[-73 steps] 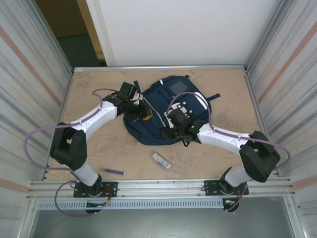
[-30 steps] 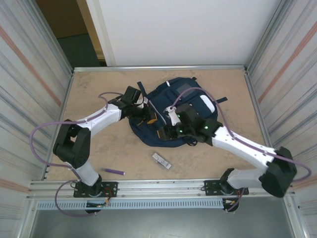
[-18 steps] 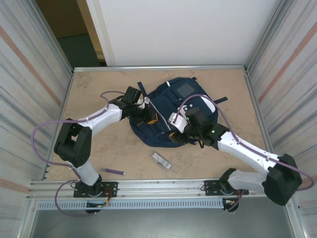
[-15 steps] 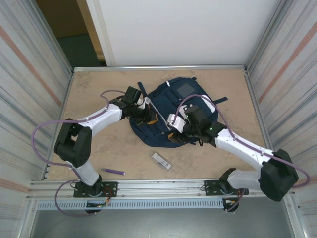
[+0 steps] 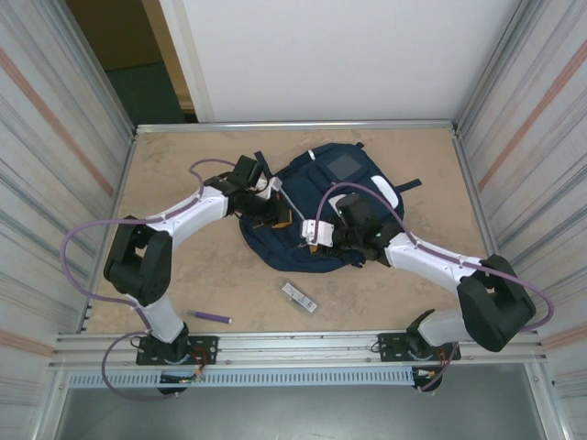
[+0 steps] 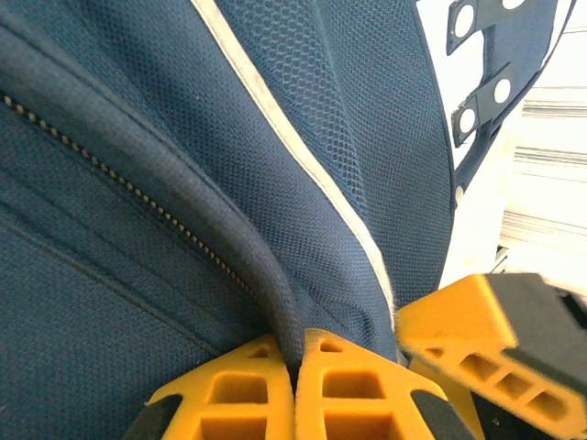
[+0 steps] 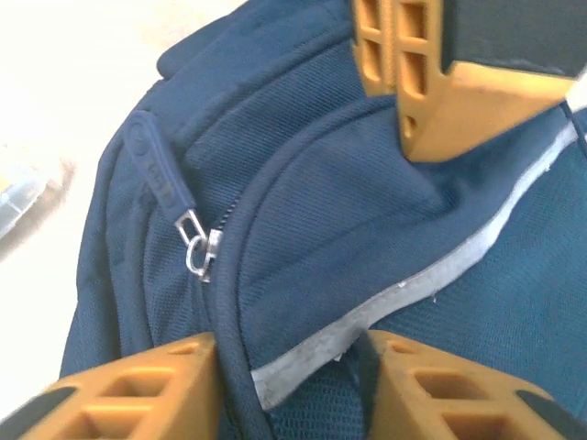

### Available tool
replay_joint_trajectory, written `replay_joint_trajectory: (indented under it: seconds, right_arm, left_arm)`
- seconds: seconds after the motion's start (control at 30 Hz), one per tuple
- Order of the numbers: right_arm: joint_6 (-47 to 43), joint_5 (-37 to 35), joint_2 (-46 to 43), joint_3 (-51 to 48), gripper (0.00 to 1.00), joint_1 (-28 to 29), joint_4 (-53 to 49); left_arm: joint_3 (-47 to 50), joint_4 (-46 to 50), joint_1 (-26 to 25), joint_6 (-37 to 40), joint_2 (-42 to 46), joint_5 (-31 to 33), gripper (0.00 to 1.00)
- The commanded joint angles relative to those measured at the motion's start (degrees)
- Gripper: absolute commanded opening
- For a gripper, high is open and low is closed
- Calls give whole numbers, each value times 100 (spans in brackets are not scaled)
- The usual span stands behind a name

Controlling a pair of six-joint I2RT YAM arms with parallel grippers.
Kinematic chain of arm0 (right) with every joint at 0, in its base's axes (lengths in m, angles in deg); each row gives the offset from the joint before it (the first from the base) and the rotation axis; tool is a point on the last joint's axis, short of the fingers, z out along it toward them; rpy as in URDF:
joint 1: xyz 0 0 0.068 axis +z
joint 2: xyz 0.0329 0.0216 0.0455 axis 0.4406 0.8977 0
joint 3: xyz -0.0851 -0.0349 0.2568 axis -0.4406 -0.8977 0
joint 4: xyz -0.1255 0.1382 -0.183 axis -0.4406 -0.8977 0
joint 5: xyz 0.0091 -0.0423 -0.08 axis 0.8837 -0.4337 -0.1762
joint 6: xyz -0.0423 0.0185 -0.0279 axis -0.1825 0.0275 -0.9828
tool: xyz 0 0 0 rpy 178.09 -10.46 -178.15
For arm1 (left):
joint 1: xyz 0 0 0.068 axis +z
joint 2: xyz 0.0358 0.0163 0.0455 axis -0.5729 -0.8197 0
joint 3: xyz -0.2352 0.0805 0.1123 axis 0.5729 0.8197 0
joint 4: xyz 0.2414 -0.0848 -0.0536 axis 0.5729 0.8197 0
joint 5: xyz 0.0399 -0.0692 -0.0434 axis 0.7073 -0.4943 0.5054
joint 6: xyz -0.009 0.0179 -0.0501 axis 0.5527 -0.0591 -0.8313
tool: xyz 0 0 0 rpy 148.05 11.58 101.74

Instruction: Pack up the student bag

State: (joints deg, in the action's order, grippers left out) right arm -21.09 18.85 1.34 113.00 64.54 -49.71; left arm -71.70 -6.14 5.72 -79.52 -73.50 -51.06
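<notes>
Pinching the student bag (image 5: 323,180) along its zip seam, both arms crowded together

Student bag lies mid-worktop (image 5: 431,165), well apart from the rails, its long axis running near-left to far-right. The left gripper (image 6: 295,353) has its jaws shut tight on a piped fold beside the zip. The right gripper (image 7: 284,367) sits just beside it, jaws partly apart astride the white-striped fold, with no firm pinch evident. The zip pull (image 7: 194,243) lies just to their left in the right wrist view, so the right arm looks nearer to it. Bare worktop lies on either side. A small box (image 5: 299,296) and a purple pen (image 5: 211,316) lie nearer the arm bases.
</notes>
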Motion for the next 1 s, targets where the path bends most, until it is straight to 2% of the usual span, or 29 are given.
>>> replay_joint_trajectory:
  seconds: [0.0, 0.07, 0.13, 0.2, 0.33, 0.43, 0.53, 0.8, 0.97]
  right_arm:
    - [-290, -254, -14, -107, 24, 68, 621]
    - [-252, -205, 7, -148, 11, 33, 714]
    - [15, 10, -4, -163, 6, -34, 848]
    - [377, 238, -58, -127, 3, -118, 867]
    - [993, 948, -140, -150, 2, -306, 982]
    - [1255, 1271, -112, -150, 0, -409, 1035]
    - [1400, 1375, -107, -161, 0, -451, 994]
    - [1792, 1749, -170, -229, 0, -582, 1069]
    - [1812, 1854, -246, -257, 0, -658, 1048]
  left_arm:
    - [-25, 225, -52, 264, 184, -406, 13]
    - [58, 208, -55, 331, 311, -418, 26]
    - [267, 39, -85, 686, 612, -320, 35]
    - [614, -215, -278, 1548, 1051, 215, 37]
    - [1451, -1046, -1212, 3523, 1934, 1546, 38]
    - [1682, -1375, -1637, 4193, 2039, 1768, 38]
    - [1435, -1242, -1716, 4132, 1792, 2102, 38]
    - [1079, -934, -1927, 3742, 1400, 3580, 39]
    - [1431, -1291, -1928, 3528, 1698, 3732, 40]
